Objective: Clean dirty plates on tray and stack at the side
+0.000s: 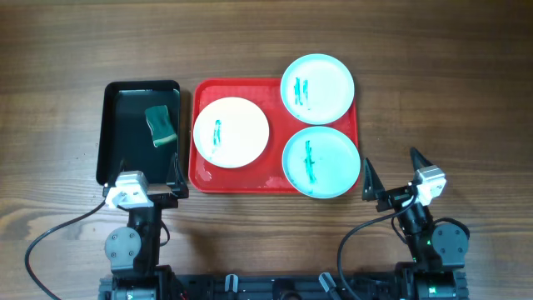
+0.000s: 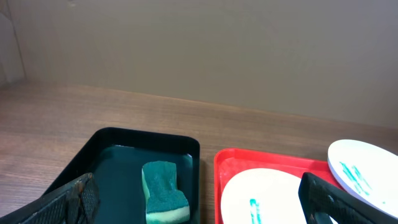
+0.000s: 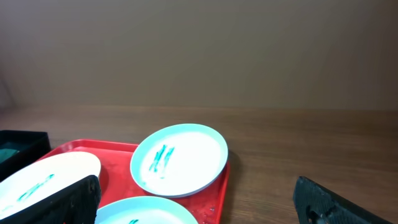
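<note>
The red tray [image 1: 250, 179] lies mid-table and holds three plates, each with a green smear. The cream-white plate [image 1: 231, 132] is at its left. One turquoise plate [image 1: 317, 87] is at its far right corner, over the rim. The other turquoise plate [image 1: 321, 162] is at its near right. My left gripper [image 1: 150, 177] is open and empty at the near end of the black tray. My right gripper [image 1: 391, 173] is open and empty to the right of the tray. The left wrist view shows the tray [image 2: 227, 163] and white plate [image 2: 267, 196]. The right wrist view shows the far turquoise plate [image 3: 179, 159].
A black tray [image 1: 117, 125] stands left of the red tray and holds a green sponge [image 1: 161, 126], also seen in the left wrist view [image 2: 164, 191]. Bare wooden table lies to the right of the red tray and along the far side.
</note>
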`<state>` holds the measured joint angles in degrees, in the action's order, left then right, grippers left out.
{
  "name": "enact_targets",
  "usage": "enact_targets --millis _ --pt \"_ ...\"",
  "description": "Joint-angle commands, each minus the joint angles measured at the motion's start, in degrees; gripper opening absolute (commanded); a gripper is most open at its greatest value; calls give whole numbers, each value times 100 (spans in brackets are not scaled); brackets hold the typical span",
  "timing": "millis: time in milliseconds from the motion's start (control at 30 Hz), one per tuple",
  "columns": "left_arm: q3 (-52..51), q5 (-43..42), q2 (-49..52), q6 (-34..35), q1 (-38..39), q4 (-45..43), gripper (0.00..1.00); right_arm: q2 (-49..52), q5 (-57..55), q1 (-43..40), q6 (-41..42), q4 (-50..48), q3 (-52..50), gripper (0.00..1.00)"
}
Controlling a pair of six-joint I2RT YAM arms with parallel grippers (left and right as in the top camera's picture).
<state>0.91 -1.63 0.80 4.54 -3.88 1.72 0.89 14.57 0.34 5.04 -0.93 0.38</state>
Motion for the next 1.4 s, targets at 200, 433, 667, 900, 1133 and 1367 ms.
enact_targets --millis 200,433,667,900,1133,1367 --pt "979 -46 240 -111 -42 614 100 238 935 24 -33 212 577 100" --pt "2723 -48 1659 -81 -42 1727 100 1521 1425 24 -39 732 1803 100" --pt "5200 -52 3775 243 -42 3595 100 3187 1818 24 -59 2203 3969 100" --pt "7691 -22 5958 361 -42 5825 100 4835 1858 24 -374 4085 6192 100" --pt "9184 -146 7980 361 -42 7239 100 7298 1805 101 -887 6679 8679 100" --pt "9178 -601 9298 361 -42 7250 100 9009 2859 114 -223 5943 9077 99"
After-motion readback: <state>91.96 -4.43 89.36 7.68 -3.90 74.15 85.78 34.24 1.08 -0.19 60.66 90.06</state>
